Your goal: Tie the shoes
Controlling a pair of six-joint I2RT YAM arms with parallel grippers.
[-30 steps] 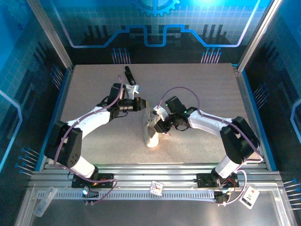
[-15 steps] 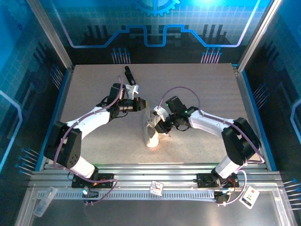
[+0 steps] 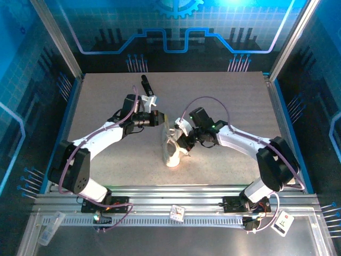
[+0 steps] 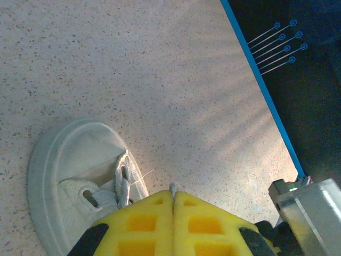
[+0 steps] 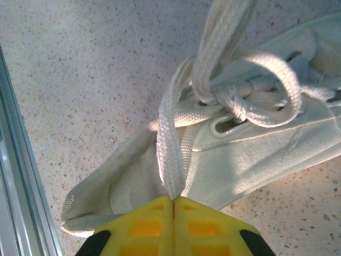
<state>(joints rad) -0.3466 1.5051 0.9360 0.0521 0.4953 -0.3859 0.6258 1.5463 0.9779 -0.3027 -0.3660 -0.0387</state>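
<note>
On the speckled table [image 3: 106, 90] inside the blue-lit cell, two robot arms are closing in on a small white sneaker [image 3: 171, 153] from either side. At the left, the left gripper [image 4: 173, 194] is hanging just off the shoe's 11 o'clock end. Its yellow pads [image 4: 144, 226] are pressed flat together, with a scrap of the laces [image 5: 171, 144] poking out of the seam between them. A small black bar [image 3: 145, 84] is lying at about 12 o'clock from that gripper, well apart from the shoe.

The sneaker itself is resting near the middle of the table, its length running roughly from 12 to 6 o'clock, between the two grippers. At the right, the right gripper [image 5: 173, 201] is leaning in at the shoe's 2 o'clock side, its pads likewise clamped tight on one flat off-white strand. In the right wrist view, that strand is running straight toward 12 o'clock from the pads to a knot [image 5: 230, 106] bunched over the eyelets. One loop is curling out toward 3 o'clock, and another strand is rising from the knot toward 12 o'clock.
</note>
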